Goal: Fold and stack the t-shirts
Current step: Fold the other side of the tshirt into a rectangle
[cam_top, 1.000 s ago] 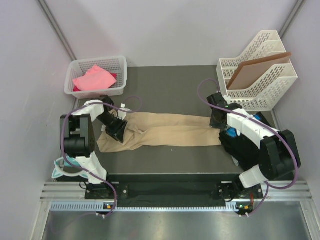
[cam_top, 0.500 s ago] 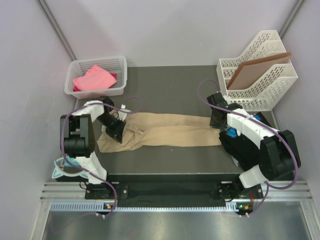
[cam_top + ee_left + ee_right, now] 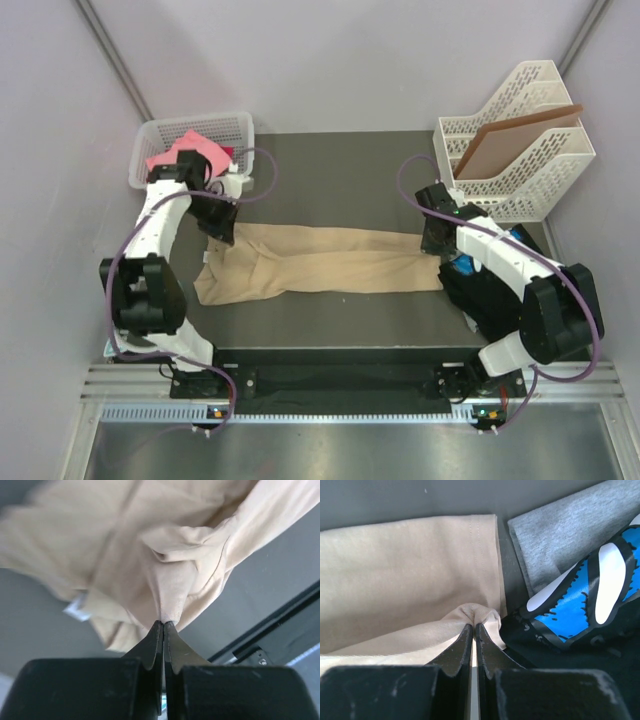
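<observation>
The shirt [image 3: 330,262] lies with its long axis left-right across the desk [image 3: 340,185]. The left hand [image 3: 221,226] is clamped on its left end, the right hand [image 3: 432,240] on its right end.

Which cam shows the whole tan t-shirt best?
Top external: the large tan cloth t-shirt lies stretched across the dark table. Left wrist shows only a bunched fold pinched in the left gripper; right wrist shows the hemmed end pinched in the right gripper.
</observation>
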`<act>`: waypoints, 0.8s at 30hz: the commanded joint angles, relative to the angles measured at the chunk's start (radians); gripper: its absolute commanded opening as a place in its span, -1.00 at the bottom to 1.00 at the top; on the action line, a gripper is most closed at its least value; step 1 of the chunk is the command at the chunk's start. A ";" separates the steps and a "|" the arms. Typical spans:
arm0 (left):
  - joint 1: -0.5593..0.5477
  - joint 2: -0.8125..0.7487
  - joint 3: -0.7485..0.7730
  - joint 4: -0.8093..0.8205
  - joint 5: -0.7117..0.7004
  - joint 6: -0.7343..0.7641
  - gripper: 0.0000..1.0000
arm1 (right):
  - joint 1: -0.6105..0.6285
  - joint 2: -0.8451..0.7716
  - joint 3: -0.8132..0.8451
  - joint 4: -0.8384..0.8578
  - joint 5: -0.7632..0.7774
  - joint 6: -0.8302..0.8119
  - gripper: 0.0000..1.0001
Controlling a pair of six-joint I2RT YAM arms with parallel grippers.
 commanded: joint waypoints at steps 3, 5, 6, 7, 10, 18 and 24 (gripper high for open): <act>-0.007 -0.144 0.120 -0.066 -0.032 0.026 -1.00 | -0.002 -0.056 0.046 -0.009 0.030 0.005 -1.00; -0.010 -0.120 0.130 -0.049 -0.060 0.028 -1.00 | -0.002 -0.057 0.046 -0.007 0.028 0.007 -1.00; -0.012 -0.083 0.136 -0.047 -0.067 0.026 -1.00 | -0.002 -0.059 0.047 -0.012 0.028 0.007 -1.00; -0.010 -0.065 0.140 -0.046 -0.075 0.029 -1.00 | -0.002 -0.062 0.049 -0.013 0.030 0.007 -1.00; -0.012 0.003 0.153 -0.013 -0.118 0.024 -1.00 | 0.000 -0.065 0.047 -0.012 0.036 0.007 -1.00; -0.013 0.182 0.231 0.042 -0.256 0.012 -1.00 | -0.004 -0.050 0.046 -0.005 0.037 0.007 -1.00; -0.013 0.251 0.291 0.077 -0.330 0.012 -1.00 | -0.004 -0.040 0.038 0.002 0.039 0.007 -1.00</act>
